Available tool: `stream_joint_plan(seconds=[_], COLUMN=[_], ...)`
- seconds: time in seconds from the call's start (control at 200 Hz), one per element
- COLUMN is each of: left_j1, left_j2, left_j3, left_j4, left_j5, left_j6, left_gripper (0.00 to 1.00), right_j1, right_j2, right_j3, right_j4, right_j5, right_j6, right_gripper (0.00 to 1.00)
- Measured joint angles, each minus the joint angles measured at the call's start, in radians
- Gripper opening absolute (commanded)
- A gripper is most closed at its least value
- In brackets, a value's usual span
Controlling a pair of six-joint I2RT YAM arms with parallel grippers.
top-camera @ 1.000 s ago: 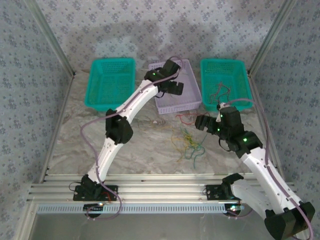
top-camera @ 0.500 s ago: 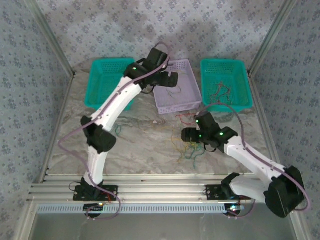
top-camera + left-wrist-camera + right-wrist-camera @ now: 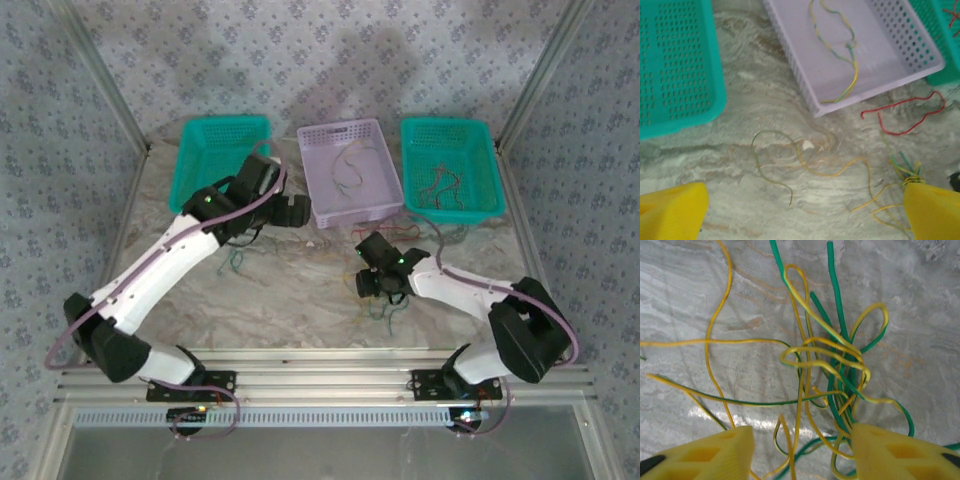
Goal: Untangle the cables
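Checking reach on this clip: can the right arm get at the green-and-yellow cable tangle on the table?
Probably yes: the right gripper hangs directly over the tangle, its fingers apart with strands between them, and nothing else lies in the way.

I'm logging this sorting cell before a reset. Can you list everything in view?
Teal baskets: two, teal, back left and back right.
Lilac basket: one, lilac, back centre.
Yellow-green cable: one, in the lilac basket.
Red cables: several, red, in the right teal basket; one more on the table.
Cable tangle: one, yellow and green, on the table.
Loose strands: two, olive and yellow, on the table.
Hands: two, yellow fingers, open; left hand near the strands, right hand astride the tangle.
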Motion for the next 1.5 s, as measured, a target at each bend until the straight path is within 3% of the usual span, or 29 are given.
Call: stream_joint_plan(seconds=[0.315, 0.45, 0.55, 0.69, 0.929, 1.239, 1.499], left_j1=[-0.001, -0.001, -0.001, -0.001, -0.001, -0.001, -0.001], left_j2=[-0.227, -0.275, -0.307, -0.342, -0.359, -0.362, -0.362], left_j3=[-0.253, -0.331, -0.375, -0.393, -0.403, -0.422, -0.483], left_j4=[0.034, 0.042, 0.040, 0.040, 0.042, 0.045, 0.095], left_j5=[-0.057, -0.072, -0.080, -0.082, -0.082, -0.080, -0.013], left_j6=[-0.035, -0.053, -0.064, -0.076, -0.092, -0.109, -0.150], left_gripper=[1.00, 1.00, 1.00, 1.00, 1.00, 1.00, 1.00], right_j1=[0.002, 0.002, 0.002, 0.003, 0.017, 0.017, -0.011], right_j2=[0.018, 0.055, 0.072, 0.076, 0.135, 0.111, -0.032], right_j3=[0.060, 0.090, 0.093, 0.094, 0.095, 0.127, 0.167], right_j4=[-0.003, -0.002, -0.009, -0.024, -0.023, -0.049, 0.006], right_j5=[0.039, 0.038, 0.037, 0.038, 0.034, 0.007, -0.168], right_j6=[0.004, -0.003, -0.009, -0.013, -0.019, -0.021, -0.034], right_gripper=[0.11, 0.19, 0.39, 0.49, 0.23, 0.00, 0.00])
